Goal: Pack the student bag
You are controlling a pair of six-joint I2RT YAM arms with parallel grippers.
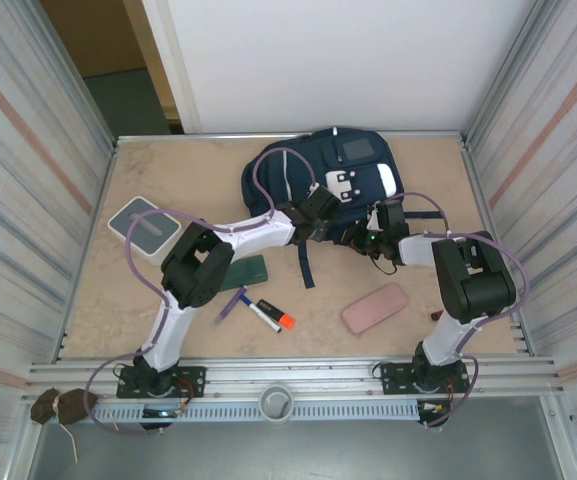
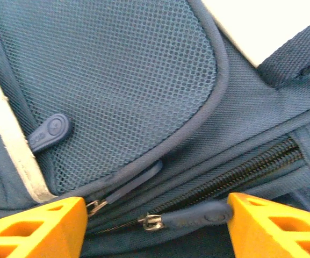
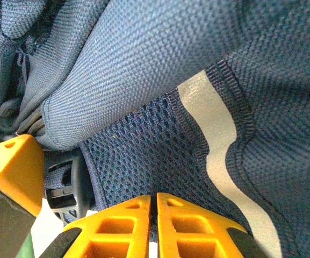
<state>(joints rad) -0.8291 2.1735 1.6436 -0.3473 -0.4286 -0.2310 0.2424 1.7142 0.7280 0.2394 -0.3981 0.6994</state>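
Handling: student bag [image 1: 318, 165] likely soft, limp; best hold zipper pull [image 2: 197, 215]; left gripper [image 2: 156, 208] spread astride it; right gripper [image 3: 155, 203] pressed together at mesh [image 3: 138, 156].

Navy, white-striped student bag [image 1: 313, 160]

A robot test cell, probably within a lab, is indicated: a beige table [image 1: 188, 170] is boxed in by striped fabric curtains [image 1: 28, 150] and a white back panel [image 1: 328, 60]. A left arm [image 1: 193, 265] and a right arm [image 1: 473, 280] are bolted to an aluminium rail [image 1: 298, 375].
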